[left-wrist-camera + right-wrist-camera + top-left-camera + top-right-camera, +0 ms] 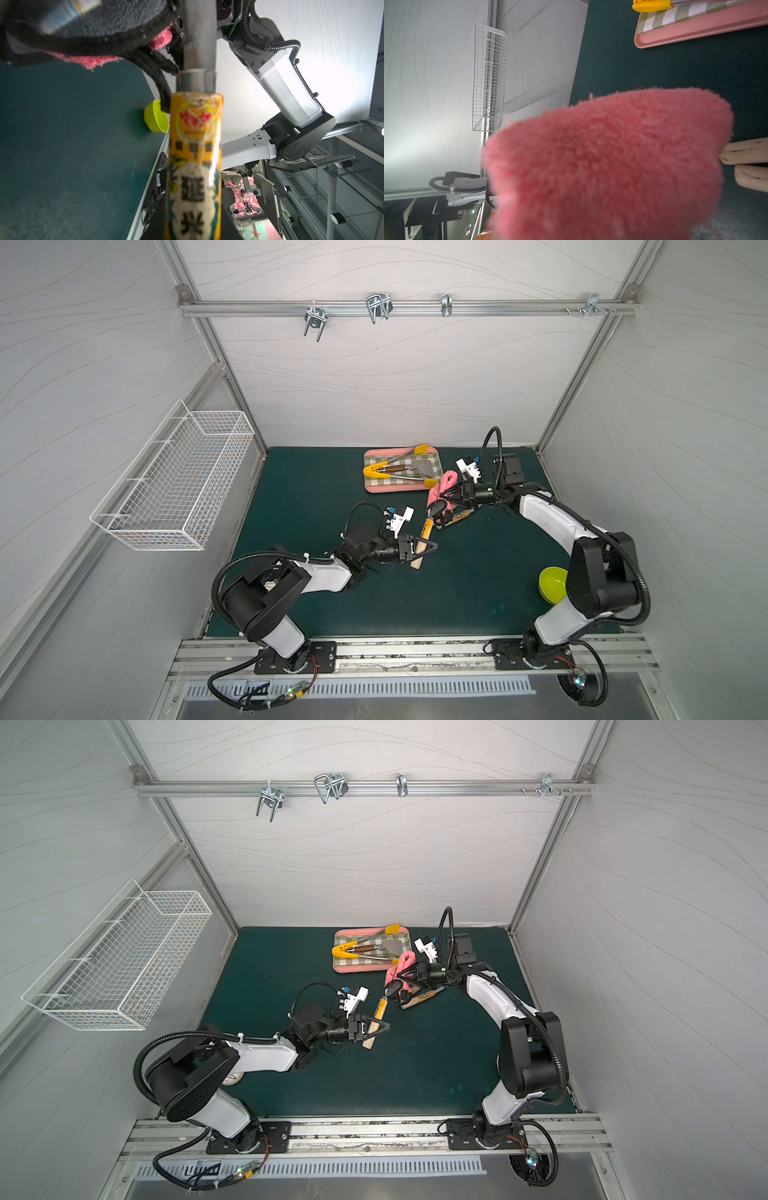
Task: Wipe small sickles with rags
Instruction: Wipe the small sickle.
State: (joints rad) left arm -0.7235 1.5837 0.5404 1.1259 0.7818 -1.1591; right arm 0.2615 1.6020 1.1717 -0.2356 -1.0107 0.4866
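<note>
Now, my left gripper [426, 547] clamps a small sickle [427, 527] by its handle while my right gripper [451, 499] pinches the pink rag [444, 483] against its blade.

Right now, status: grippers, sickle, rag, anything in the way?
Left gripper shut on sickle handle. Right gripper shut on pink rag, rag against that blade. Two other sickles on mat beside rag; tray close.
</note>
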